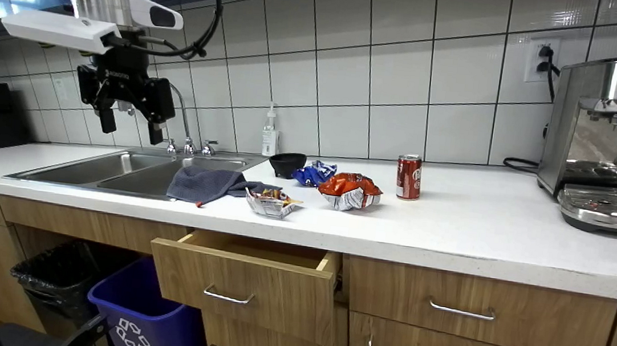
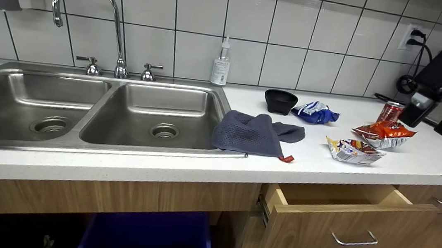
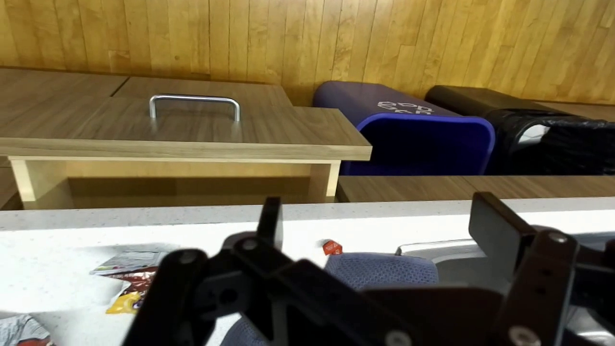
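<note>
Your gripper point(image 1: 132, 129) hangs in the air with its fingers point(image 3: 495, 240) wide apart and nothing between them. The grey-blue cloth point(image 3: 384, 270) seems nearest to it: it lies below, bunched over the end of the sink point(image 2: 99, 106) and onto the counter point(image 1: 510, 217), and in the wrist view part of it shows in your finger gap. As far as the folds let you tell, its long axis runs roughly along the counter, much the way your fingers spread, its narrower end slanting toward the tiled wall point(image 2: 201, 5). At its front corner, toward the pulled-out drawer point(image 1: 285, 285), you see a small red piece point(image 2: 286, 158), with a crumpled snack bag point(image 2: 355, 154) beyond, near the cloth
</note>
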Tool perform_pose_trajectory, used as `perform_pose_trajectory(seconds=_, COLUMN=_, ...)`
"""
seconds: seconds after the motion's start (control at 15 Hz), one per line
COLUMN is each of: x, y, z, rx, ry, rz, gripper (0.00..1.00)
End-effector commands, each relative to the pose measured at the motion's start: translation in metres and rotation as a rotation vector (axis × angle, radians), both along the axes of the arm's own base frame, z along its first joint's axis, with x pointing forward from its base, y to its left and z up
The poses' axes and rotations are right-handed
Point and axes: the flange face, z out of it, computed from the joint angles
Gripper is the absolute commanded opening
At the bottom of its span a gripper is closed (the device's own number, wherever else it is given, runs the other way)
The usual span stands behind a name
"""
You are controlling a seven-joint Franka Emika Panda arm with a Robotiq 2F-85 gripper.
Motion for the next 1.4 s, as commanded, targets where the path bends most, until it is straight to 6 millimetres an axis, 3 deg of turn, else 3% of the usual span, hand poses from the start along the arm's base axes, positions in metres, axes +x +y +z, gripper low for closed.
perform_pose_trajectory(seconds=0.0, x=0.009, y=-0.007, z=-0.012, rx=-0.058, ry=-0.009, rz=-0.011, gripper=1.0)
perform_pose_trajectory(seconds=1.33, x=0.041, y=-0.054, z=-0.083, rx=-0.168, ry=0.006, rz=-0.011, gripper=1.0)
